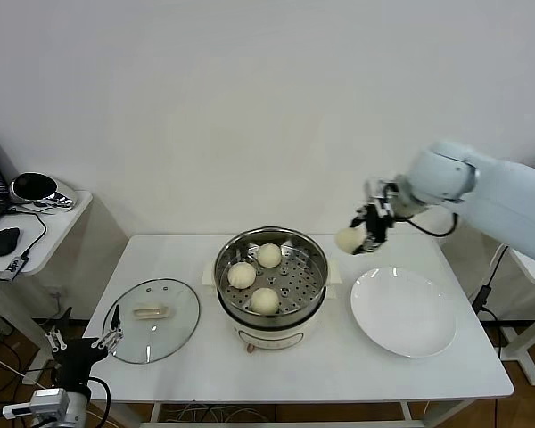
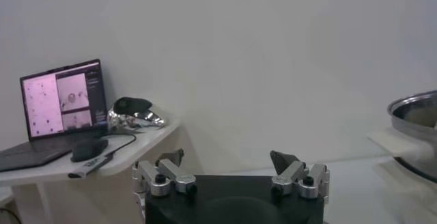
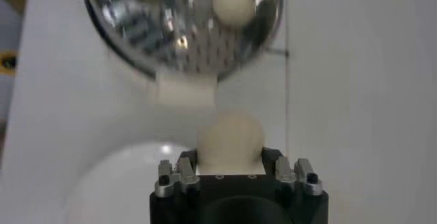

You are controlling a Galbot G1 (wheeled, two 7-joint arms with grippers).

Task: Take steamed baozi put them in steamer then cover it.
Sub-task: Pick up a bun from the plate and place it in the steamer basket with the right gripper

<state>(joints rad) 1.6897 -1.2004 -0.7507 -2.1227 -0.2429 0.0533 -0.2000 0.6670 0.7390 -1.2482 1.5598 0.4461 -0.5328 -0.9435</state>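
Observation:
The steel steamer (image 1: 313, 252) stands mid-table with three cream-white baozi (image 1: 265, 300) on its perforated tray. My right gripper (image 1: 361, 237) is shut on the fourth baozi (image 1: 349, 239) and holds it in the air just right of the steamer's rim, above the table. In the right wrist view that baozi (image 3: 230, 137) sits between the jaws with the steamer (image 3: 136, 34) beyond it. The glass cover (image 1: 152, 319) with its cream handle lies flat on the table left of the steamer. My left gripper (image 1: 82, 343) hangs open and empty off the table's front left corner.
A flat white plate (image 1: 403, 310) lies right of the steamer, below my right gripper. A side table (image 1: 45, 234) at the far left holds a laptop, a mouse and a shiny object. The wall stands close behind the table.

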